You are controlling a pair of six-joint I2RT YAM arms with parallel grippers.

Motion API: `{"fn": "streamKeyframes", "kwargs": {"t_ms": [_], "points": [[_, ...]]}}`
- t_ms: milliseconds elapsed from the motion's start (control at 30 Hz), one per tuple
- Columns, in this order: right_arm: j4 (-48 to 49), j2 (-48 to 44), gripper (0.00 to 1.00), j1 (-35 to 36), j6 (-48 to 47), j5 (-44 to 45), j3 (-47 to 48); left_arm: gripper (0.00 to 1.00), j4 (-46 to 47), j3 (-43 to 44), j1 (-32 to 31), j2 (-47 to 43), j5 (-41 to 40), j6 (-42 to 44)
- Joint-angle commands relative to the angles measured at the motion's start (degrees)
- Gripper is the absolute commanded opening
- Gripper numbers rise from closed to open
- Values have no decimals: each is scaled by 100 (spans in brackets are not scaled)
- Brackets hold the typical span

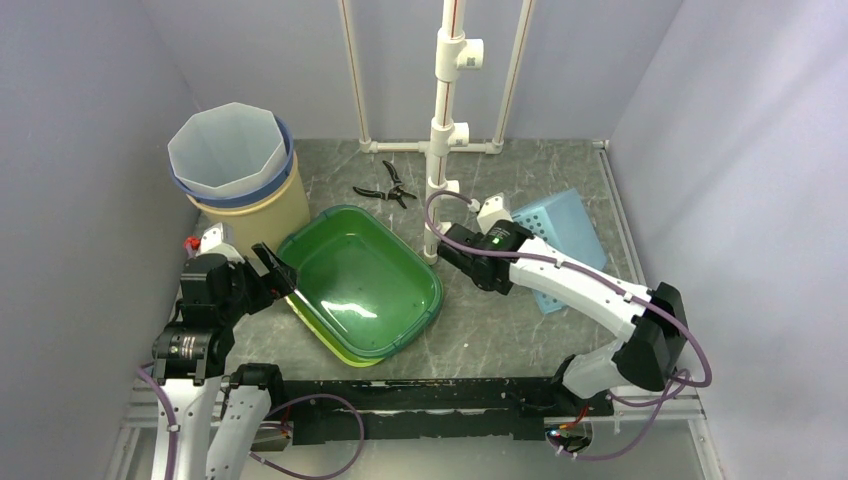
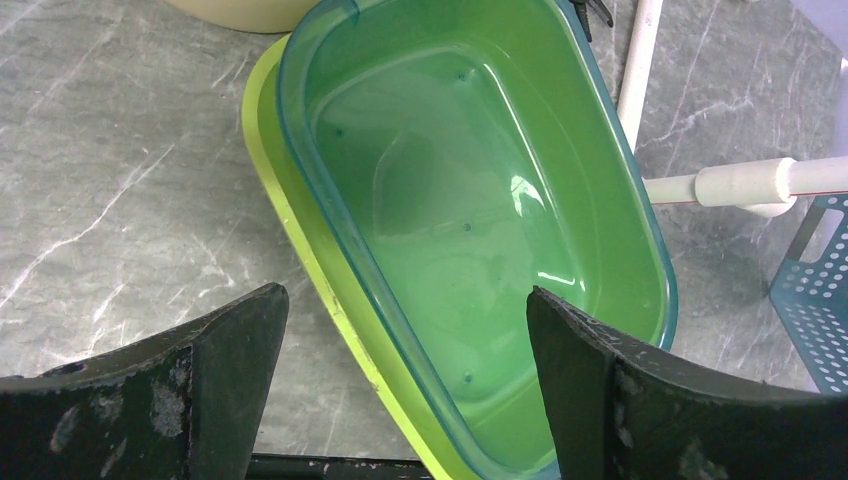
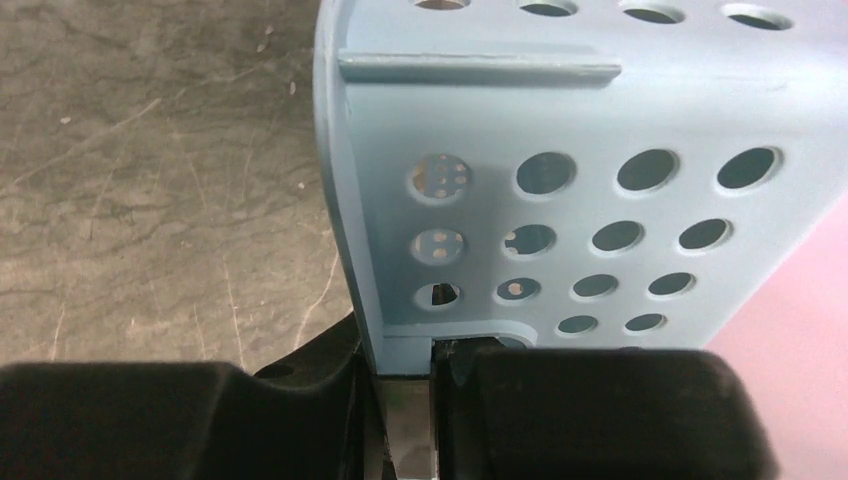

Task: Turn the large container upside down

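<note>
The right claw point(image 1: 508, 228) was nearly closed, pinching a thin wall of the blue perforated basket point(image 1: 565, 232). In the right wrist view the two black fingers point(image 3: 590, 410) pressed against either side of the basket's lower edge point(image 3: 560, 180), and only the wall's thickness lay between them. From above, the basket lay tipped over on the right half of the grey marbled table point(image 1: 480, 335), with a smooth face turned up. It sat just right of the white PVC pipe stand point(image 1: 447, 120).

The left claw point(image 1: 275, 270) stood wide open and held nothing. In the left wrist view its fingers point(image 2: 210, 390) straddled the near rim of the green tub point(image 2: 470, 200), one over bare table and the other over the tub's inside. Neither finger touched the rim.

The green tub point(image 1: 370, 285) sat upright at the middle of the table, nested in a yellow-green tub point(image 2: 290, 235) whose edge showed along its near side. A cream bucket point(image 1: 250, 212) with a pale liner stood at the back left. Black pliers point(image 1: 388, 188) lay behind the tub, near the pipe stand.
</note>
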Motion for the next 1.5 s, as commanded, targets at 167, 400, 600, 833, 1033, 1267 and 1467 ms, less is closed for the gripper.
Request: {"fn": "streamKeyframes", "kwargs": {"t_ms": [167,400,600,833,1033,1267,1467], "points": [[1083,-483,6,-197,-1164,-761,-369,94,232,-8,40,-49,113,94],[1722,-734,5,-277,-1689,-1797,-750,94,230,-22,44,-100,103,85],[1695,-415,5,-274,-1623,-2112,-782,94,243,-17,49,-71,117,94],[1850,-812,21,-279,-1750,-2632,-852,94,229,-26,54,-96,106,87],[2047,-1131,25,-281,-2045,-3507,-916,94,243,-26,57,-76,121,94],[1841,-757,21,-271,-1619,-3629,-1041,94,243,-26,58,-126,100,89],[1703,-347,23,-203,-1495,-3551,-1036,94,252,-26,67,-111,139,103]]}}
